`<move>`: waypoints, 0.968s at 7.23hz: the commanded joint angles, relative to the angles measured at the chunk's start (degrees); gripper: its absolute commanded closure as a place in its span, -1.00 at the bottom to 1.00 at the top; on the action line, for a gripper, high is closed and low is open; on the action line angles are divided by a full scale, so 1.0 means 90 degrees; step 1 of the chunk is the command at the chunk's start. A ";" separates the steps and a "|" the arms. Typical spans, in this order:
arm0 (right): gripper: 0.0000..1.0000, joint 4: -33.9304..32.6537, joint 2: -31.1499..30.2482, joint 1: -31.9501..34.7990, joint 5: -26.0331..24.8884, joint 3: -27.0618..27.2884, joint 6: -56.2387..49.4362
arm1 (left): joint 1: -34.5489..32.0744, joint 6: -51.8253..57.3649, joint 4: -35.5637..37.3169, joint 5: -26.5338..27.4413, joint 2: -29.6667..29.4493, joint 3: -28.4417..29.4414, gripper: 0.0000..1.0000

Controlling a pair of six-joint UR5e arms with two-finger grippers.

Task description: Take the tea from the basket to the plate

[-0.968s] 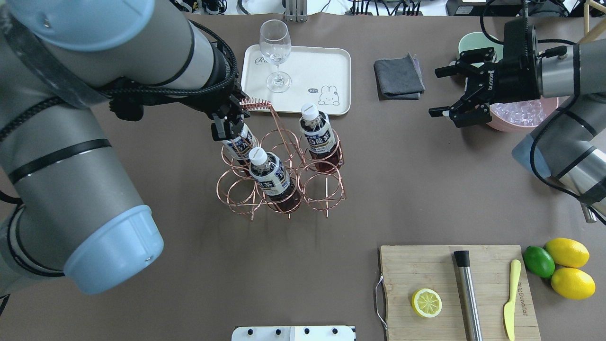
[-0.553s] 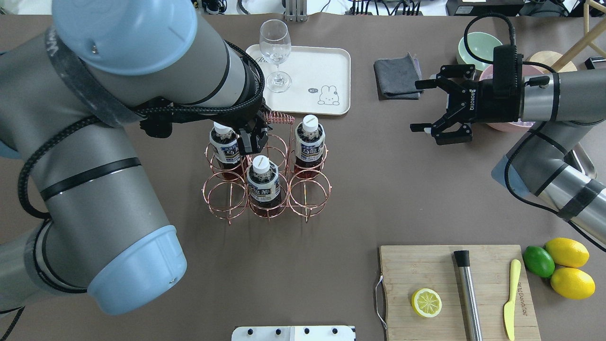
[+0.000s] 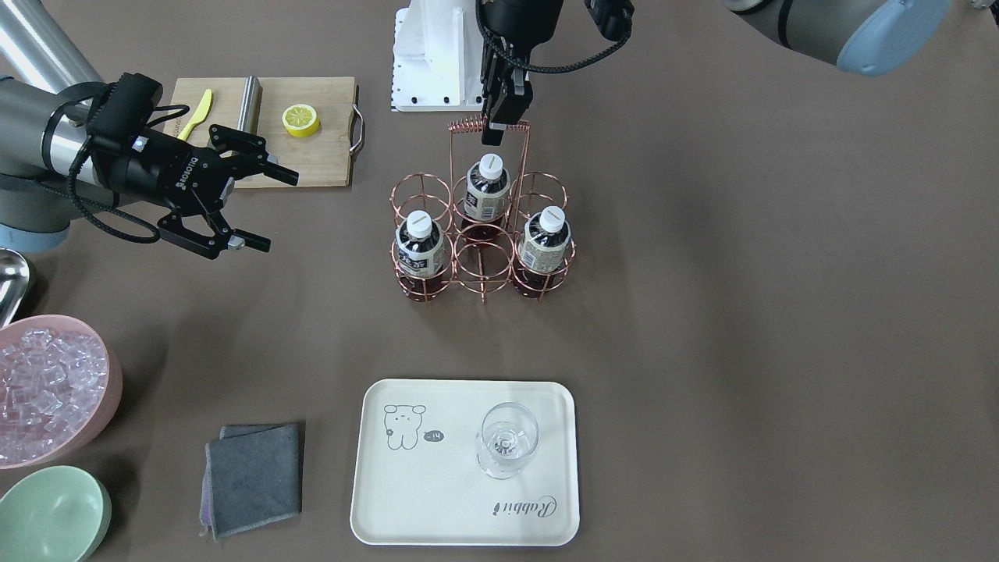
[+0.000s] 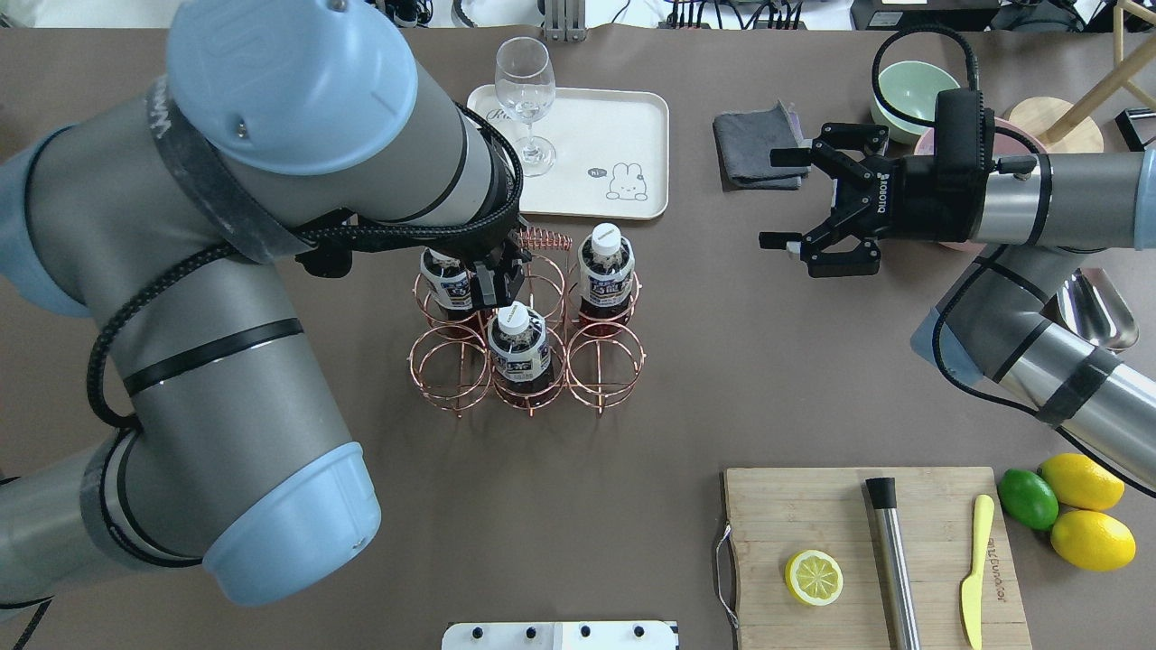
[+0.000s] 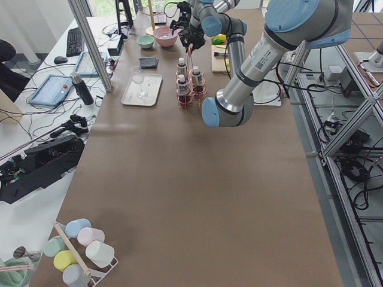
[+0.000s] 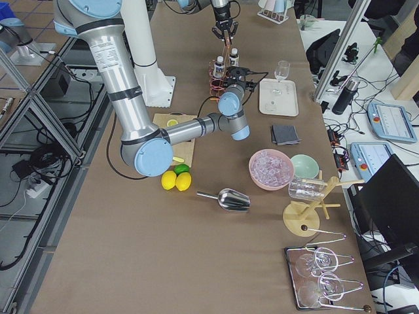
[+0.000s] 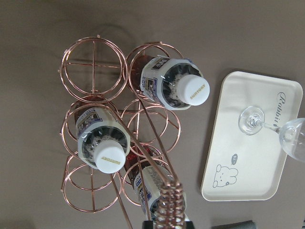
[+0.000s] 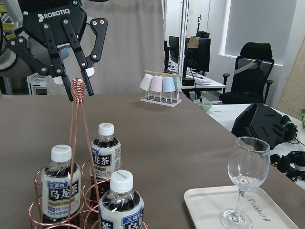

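Note:
The copper wire basket (image 4: 605,366) hangs upright just above the table in front of the cream plate (image 4: 623,126). It holds three tea bottles: one (image 4: 607,262) at the back right, one (image 4: 515,338) in the front middle cell and one (image 4: 447,282) partly hidden under my left wrist. My left gripper (image 4: 502,271) is shut on the coiled handle (image 3: 488,123), which also shows in the right wrist view (image 8: 78,88). My right gripper (image 4: 772,199) is open and empty. It hovers to the right of the basket with its jaws towards it.
A wine glass (image 4: 526,99) stands on the plate's left part. A grey cloth (image 4: 759,144), a green bowl (image 4: 912,86) and a pink bowl of ice (image 3: 47,382) lie near my right arm. A cutting board (image 4: 867,551) with a lemon half lies at the front right.
My left gripper has brought the basket from tilted to upright and shifted it a little. My right gripper has moved left, closer to the basket.

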 commanded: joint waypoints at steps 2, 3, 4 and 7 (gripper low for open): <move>-0.98 0.0011 0.0014 -0.0090 -0.0026 -0.0017 -0.0027 | -0.0007 0.0190 -0.0333 -0.0055 0.0228 -0.0049 1.00; -0.98 0.0011 0.0014 -0.0110 -0.0026 -0.0017 -0.0027 | -0.0046 0.0239 -0.0324 -0.0152 0.0238 -0.0060 1.00; -0.98 0.0011 0.0052 -0.0159 -0.0055 -0.0008 -0.0027 | -0.0153 0.0288 -0.0324 -0.0308 0.0238 -0.0060 1.00; -0.98 -0.0067 0.0325 -0.0800 -0.0414 -0.0066 0.0002 | -0.0154 0.0279 -0.0295 -0.0358 0.0228 -0.0031 1.00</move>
